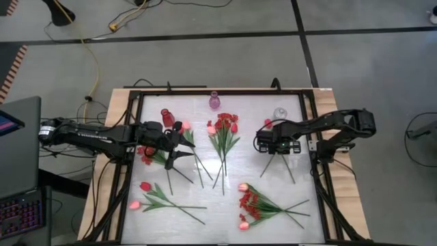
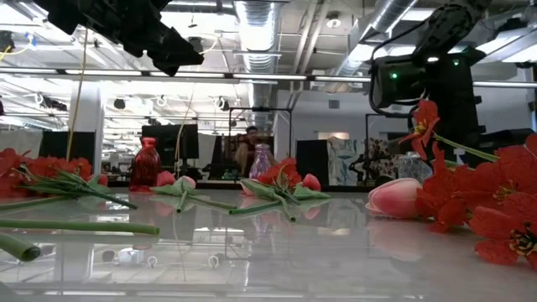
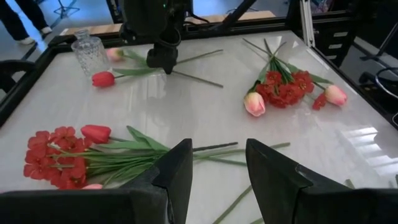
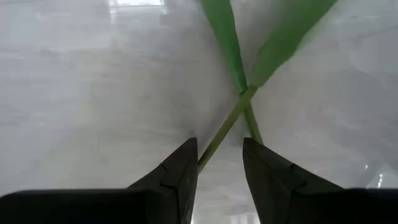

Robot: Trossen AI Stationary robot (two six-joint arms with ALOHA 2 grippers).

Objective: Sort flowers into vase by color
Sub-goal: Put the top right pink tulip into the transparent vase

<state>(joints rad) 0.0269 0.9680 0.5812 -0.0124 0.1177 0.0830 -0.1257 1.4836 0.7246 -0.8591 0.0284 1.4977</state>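
Right gripper (image 4: 221, 165), fingers apart, pointing down w/ a green stem (image 4: 231, 121) between them; left gripper (image 3: 217, 165) released, empty, above table (image 1: 259, 171).

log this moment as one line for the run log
left gripper: open, above flower stems near red vase | right gripper: open, straddling green stem near clear vase | vases: no flowers in yet

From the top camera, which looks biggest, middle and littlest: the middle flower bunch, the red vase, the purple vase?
1. Middle flower bunch, biggest.
2. Red vase.
3. Purple vase, slightly smaller; nearly alike.
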